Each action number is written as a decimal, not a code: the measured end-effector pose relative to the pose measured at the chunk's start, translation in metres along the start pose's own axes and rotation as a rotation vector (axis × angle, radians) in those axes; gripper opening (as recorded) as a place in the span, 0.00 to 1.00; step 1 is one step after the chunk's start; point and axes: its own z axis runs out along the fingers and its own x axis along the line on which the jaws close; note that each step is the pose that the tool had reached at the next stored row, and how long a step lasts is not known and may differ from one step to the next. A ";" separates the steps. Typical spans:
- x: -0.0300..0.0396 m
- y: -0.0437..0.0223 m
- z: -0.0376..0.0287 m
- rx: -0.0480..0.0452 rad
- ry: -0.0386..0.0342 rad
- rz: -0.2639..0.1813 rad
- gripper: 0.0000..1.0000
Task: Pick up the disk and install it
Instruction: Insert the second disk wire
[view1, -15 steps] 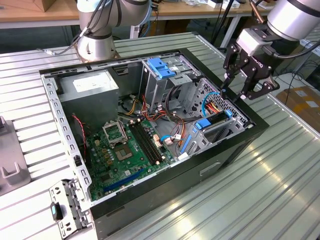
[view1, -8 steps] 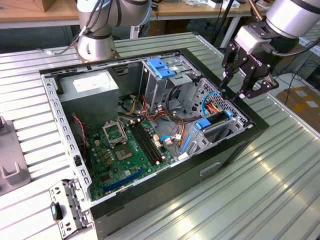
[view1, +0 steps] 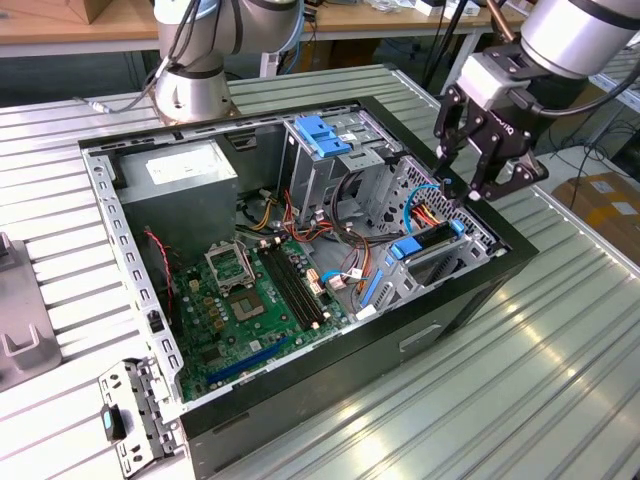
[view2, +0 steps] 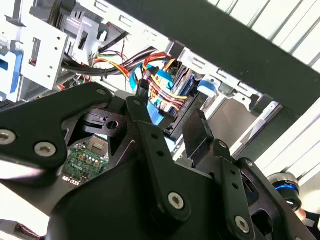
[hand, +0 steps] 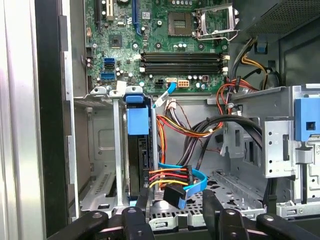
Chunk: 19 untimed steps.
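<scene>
While the case (view1: 480, 290) rests on ribbed metal tabletop (view1: 560, 370), gripper (view1: 462, 182) hovers.

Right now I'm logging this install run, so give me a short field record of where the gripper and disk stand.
gripper: open, holding nothing, hovering above the drive cage end of the case
disk: seated on edge in its bay slot, blue carrier tab showing
cables: red, orange and yellow wires with a blue ribbon lie beside the disk
case: open computer case lying on its side on the metal table
motherboard: exposed, socket empty
</scene>
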 end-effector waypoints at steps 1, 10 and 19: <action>0.0001 0.0005 0.0000 0.0000 0.0001 0.000 0.54; 0.0000 0.0012 -0.0001 0.0000 0.0001 0.000 0.40; 0.0001 0.0019 -0.0001 0.0000 0.0001 0.000 0.27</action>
